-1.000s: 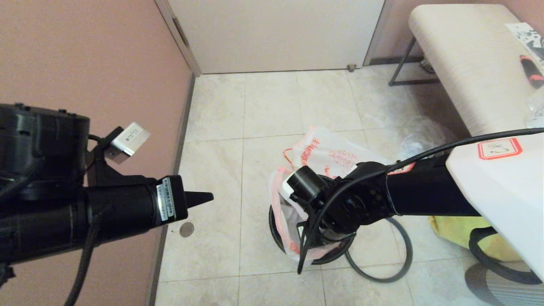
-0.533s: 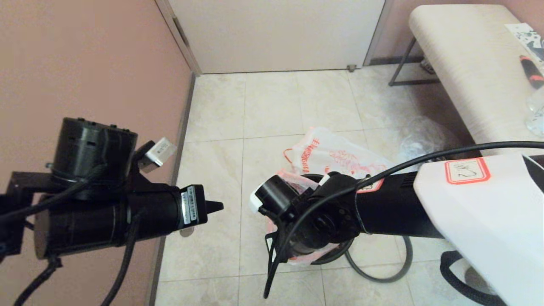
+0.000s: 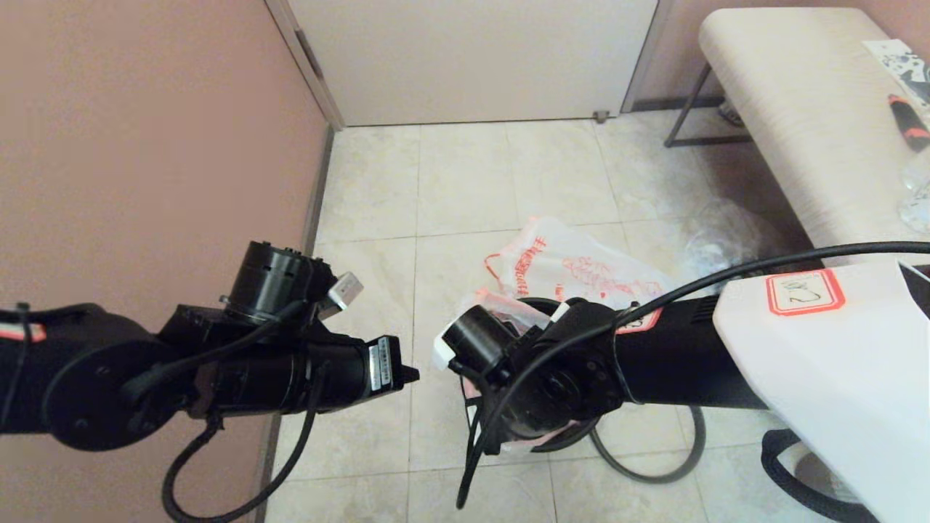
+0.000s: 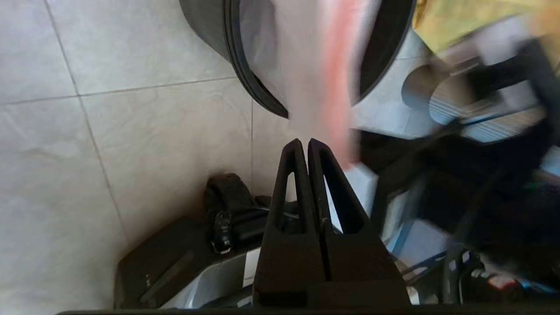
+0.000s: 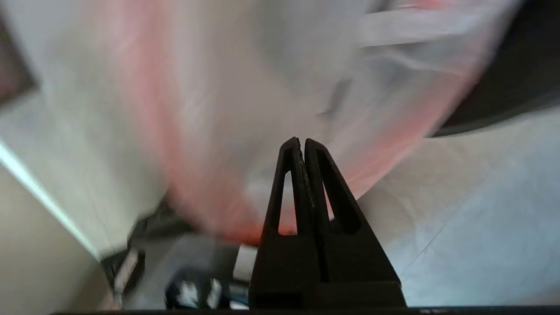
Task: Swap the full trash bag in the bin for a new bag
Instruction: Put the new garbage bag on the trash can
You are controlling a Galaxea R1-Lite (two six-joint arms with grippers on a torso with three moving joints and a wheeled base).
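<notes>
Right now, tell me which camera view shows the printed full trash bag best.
The head view: the full trash bag lies on the floor tiles beyond the bin, its red-orange print legible. The left wrist view shows the bin and the new bag; the right wrist view the blurred new bag.

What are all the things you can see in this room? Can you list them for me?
new bag: one, milky white with a pink-orange band, in the bin.
bin: one, black, on the floor under the right arm.
full trash bag: one, white with red-orange print, on the floor behind the bin.
grey hoop: one, on the floor beside the bin.
clear bag: one, see-through, by the bench.
bench: one, cream, far right.
door: one, pale, at the back.
left gripper: black, fingers together, near the bin.
right gripper: black, fingers together against the new bag.
</notes>
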